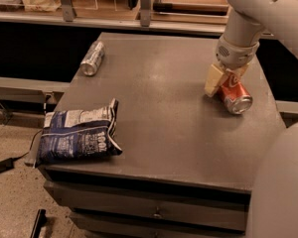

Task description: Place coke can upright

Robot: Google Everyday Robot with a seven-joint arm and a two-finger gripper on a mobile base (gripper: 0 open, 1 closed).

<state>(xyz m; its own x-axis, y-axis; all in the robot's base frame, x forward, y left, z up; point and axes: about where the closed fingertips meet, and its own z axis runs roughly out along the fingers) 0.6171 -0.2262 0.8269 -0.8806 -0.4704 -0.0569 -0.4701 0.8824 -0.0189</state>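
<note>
The coke can (235,97) is red with a silver end and lies on its side near the right edge of the dark grey table (164,113), its end facing front right. My gripper (223,83) comes down from the upper right and sits over the can's far end, touching or nearly touching it. The can's far end is hidden behind the gripper.
A silver-grey can (93,58) lies on its side at the table's far left. A blue and white chip bag (79,135) lies at the front left corner. Part of my arm (280,192) fills the lower right. Shelving stands behind the table.
</note>
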